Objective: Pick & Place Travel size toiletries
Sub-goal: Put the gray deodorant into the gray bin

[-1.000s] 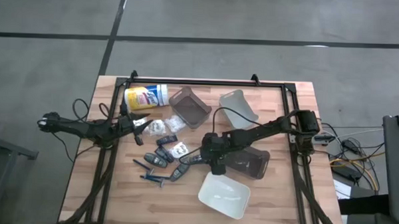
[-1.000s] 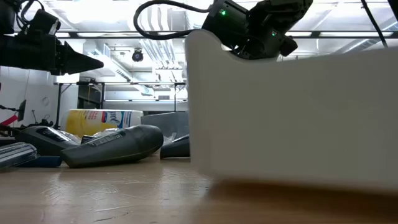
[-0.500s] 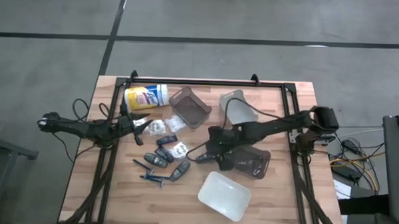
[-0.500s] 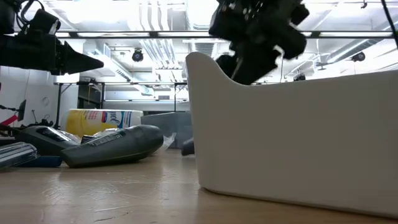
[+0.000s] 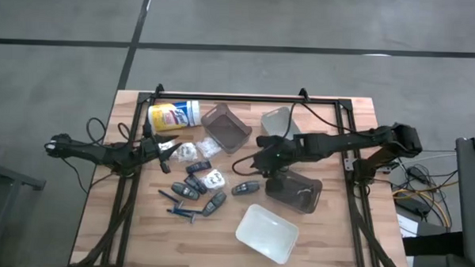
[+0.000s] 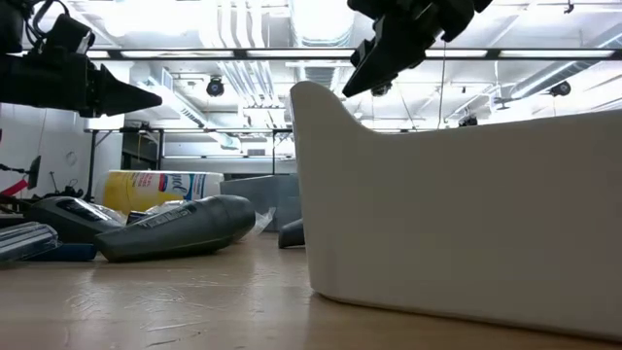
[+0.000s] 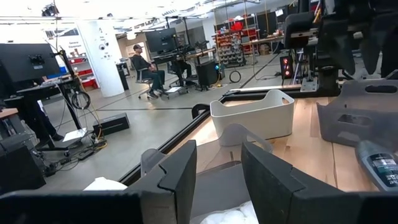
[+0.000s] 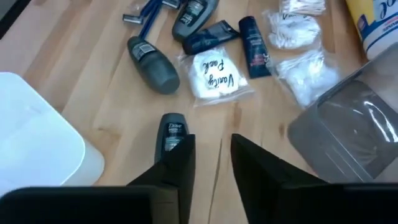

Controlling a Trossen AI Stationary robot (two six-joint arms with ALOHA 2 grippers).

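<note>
The toiletries lie in a loose cluster (image 5: 194,182) left of centre: dark grey-blue oblong pieces (image 8: 152,62), white packets (image 8: 211,78) and thin blue sticks (image 8: 146,9). One dark oblong piece (image 5: 243,188) lies apart from them on the wood; in the right wrist view the same piece (image 8: 171,129) shows just beyond my fingers. My right gripper (image 5: 258,162) hangs open above the table, a little to the far side of that piece, and touches nothing. My left gripper (image 5: 170,146) waits open at the left, above the white packets (image 7: 231,215).
A white bin (image 5: 267,232) stands near the front edge and fills the low view's right. A smoky bin (image 5: 296,191) is right of my right gripper. A second smoky bin (image 5: 226,127), a clear bin (image 5: 281,123) and a yellow-labelled canister (image 5: 173,115) line the far side.
My right gripper has risen and drawn back from beside the white bin toward the far right. The dark oblong piece stays on the wood where the gripper was. The white bin has shifted slightly and now sits flat.
</note>
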